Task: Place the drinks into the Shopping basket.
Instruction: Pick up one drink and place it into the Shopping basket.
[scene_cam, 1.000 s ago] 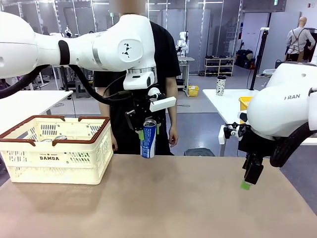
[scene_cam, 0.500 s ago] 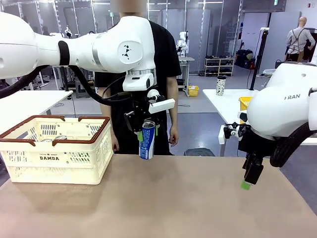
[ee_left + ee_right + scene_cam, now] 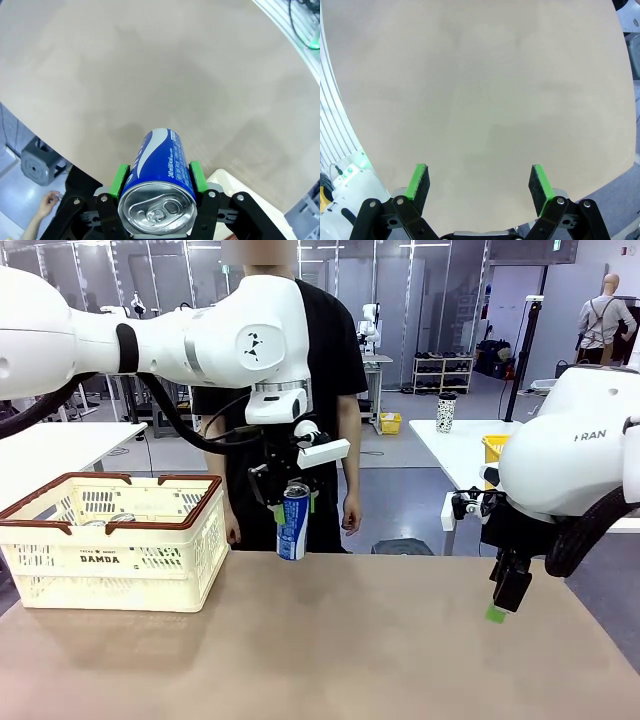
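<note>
I am holding a blue can (image 3: 293, 521) in my left tool (image 3: 291, 510), lifted clear of the desk (image 3: 330, 640) and hanging upright in the air. The green pads (image 3: 118, 179) are pressing on both sides of the can near its silver top, and in the left wrist view the can (image 3: 159, 175) is sitting squarely between them, with its pull tab facing the camera and white lettering running down its side. Below it lies bare tan desk surface.

The can is hanging to the right of the shopping basket (image 3: 110, 537), near its right-hand end but apart from it and not yet over it. The basket is resting on the left part of the desk, its brown handles folded along the rim and its label facing me. Something silvery is lying inside it, but I cannot tell what through the lattice.

A person (image 3: 335, 370) in a black shirt is standing at the far edge of the desk, right behind my left arm.

My right tool (image 3: 505, 595) is hovering above the right side of the desk, its fingers (image 3: 419, 181) spread wide apart and gripping nothing, with plain desk beneath them.
</note>
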You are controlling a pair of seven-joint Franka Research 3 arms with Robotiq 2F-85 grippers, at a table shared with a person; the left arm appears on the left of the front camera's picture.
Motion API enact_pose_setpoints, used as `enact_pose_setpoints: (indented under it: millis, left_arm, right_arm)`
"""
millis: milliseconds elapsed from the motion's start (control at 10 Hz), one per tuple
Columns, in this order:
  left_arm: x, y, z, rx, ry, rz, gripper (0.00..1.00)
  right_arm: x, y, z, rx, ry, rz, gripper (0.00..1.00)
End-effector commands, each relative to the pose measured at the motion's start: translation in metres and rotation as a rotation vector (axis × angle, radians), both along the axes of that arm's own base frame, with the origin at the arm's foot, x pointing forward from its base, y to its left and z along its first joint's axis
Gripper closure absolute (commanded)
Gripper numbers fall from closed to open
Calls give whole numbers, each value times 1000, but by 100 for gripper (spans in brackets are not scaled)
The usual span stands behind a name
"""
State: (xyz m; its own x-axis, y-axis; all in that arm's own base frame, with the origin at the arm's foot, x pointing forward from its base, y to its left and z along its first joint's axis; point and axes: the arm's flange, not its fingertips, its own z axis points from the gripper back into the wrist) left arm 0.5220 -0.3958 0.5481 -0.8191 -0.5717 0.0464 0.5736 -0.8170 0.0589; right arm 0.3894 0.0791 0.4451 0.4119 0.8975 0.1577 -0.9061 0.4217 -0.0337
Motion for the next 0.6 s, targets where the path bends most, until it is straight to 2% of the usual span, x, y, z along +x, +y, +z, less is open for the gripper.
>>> enact_pose_setpoints:
  millis: [0,200,500]
  left_arm:
    - [15,30,25,-29,-30,91,42]
    - [35,78,50,-60,-97,193,42]
    - [66,166,86,-34,-178,421,42]
  right_arm:
    - [-1,-1,0,-5,3,-2,0]
    - [-1,-1,0,-5,3,-2,0]
    - [-1,-1,0,-5,3,-2,0]
